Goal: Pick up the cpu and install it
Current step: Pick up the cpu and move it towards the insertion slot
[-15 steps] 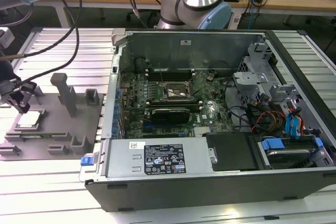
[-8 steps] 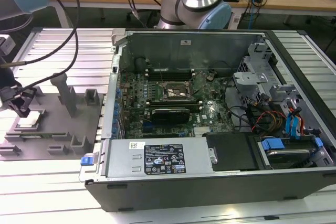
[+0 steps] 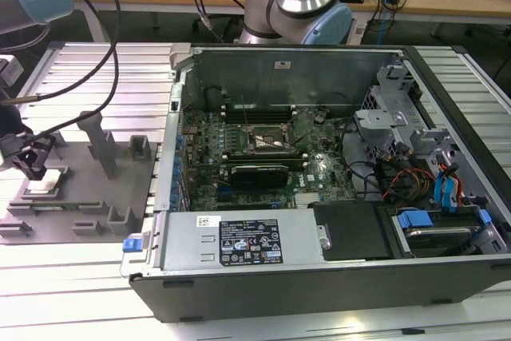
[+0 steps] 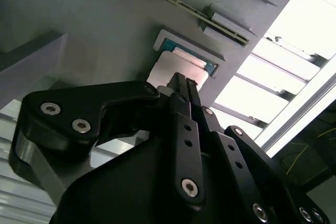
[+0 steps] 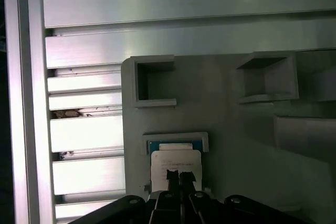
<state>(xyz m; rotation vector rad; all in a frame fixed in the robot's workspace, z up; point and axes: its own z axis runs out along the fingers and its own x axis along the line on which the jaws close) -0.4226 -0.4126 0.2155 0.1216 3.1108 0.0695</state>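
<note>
**Desk:** Where is the cpu?

**Me:** The cpu (image 5: 176, 160) lies flat in its shallow pocket on the grey fixture (image 5: 236, 124), silver top up. I take it the pocket's walls keep it square for the pick. The fixture rests on the slatted counter (image 5: 86, 174), beside the open computer case (image 3: 279, 65).

**Desk:** And the hand?

**Me:** The hand (image 5: 179, 174) is right over the chip, its fingers (image 5: 172, 178) drawn together with barely a slit between them. The tips may be touching the metal top, but I can't be sure from my wrist views. I see nothing clamped. The socket (image 3: 266, 141) sits well apart, inside the case.
</note>
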